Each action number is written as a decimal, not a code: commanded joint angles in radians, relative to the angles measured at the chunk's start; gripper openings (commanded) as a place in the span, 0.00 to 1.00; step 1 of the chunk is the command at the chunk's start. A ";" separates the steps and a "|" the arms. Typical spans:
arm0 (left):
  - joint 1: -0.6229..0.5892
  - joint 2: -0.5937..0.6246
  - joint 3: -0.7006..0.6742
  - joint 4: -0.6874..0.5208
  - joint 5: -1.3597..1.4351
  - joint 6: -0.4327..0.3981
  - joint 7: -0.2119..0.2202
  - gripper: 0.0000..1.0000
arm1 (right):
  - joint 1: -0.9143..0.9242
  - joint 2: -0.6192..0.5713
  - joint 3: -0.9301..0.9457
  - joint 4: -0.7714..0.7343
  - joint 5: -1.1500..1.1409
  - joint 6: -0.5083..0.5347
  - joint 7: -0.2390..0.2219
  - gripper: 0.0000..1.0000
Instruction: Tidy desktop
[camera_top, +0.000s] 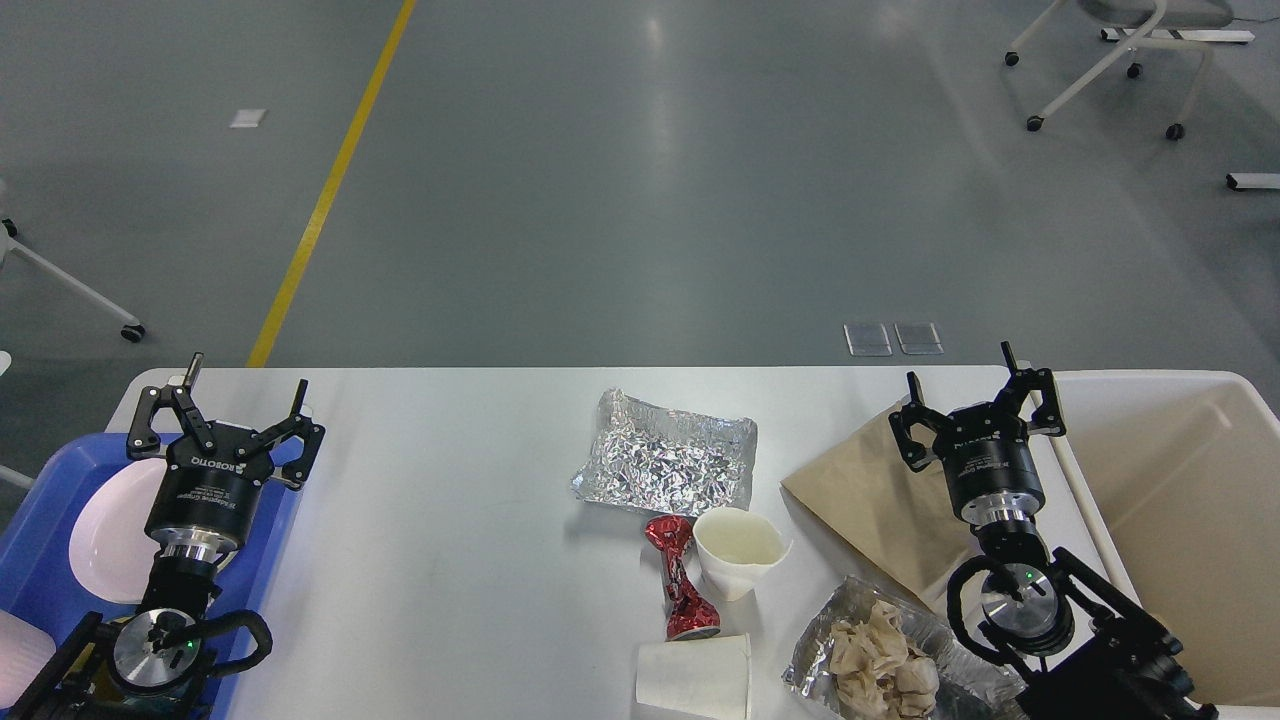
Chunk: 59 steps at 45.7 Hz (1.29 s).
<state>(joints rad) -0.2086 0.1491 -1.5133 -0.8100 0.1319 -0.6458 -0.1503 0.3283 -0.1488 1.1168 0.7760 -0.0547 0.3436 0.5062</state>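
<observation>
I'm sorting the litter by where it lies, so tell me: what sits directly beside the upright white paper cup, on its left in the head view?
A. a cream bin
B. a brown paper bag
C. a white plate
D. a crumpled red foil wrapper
D: the crumpled red foil wrapper lies right against the left side of the upright white paper cup on the desktop.

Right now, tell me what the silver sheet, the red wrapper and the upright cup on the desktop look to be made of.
Silver sheet: probably aluminium foil, shiny, densely crinkled, with glinting facets.
Red wrapper: seemingly metallic foil or foil-like film, glossy, twisted at the middle.
Upright cup: likely paper, matte off-white, rim dented out of round.
All three lie on the desktop, smooth white, perhaps laminate.
</observation>
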 joint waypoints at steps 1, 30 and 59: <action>-0.002 0.001 -0.001 0.000 0.000 0.000 0.000 0.96 | 0.008 -0.002 -0.005 -0.004 -0.017 0.000 0.000 1.00; 0.000 0.001 -0.001 0.000 0.000 0.000 0.000 0.96 | 0.017 -0.006 0.087 0.025 0.010 0.008 0.011 1.00; -0.002 0.001 -0.001 0.000 0.000 0.000 0.000 0.96 | 0.006 -0.008 0.083 0.003 -0.004 0.000 -0.002 1.00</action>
<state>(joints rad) -0.2101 0.1503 -1.5139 -0.8100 0.1319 -0.6458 -0.1503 0.3411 -0.1560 1.2210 0.7839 -0.0569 0.3479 0.5064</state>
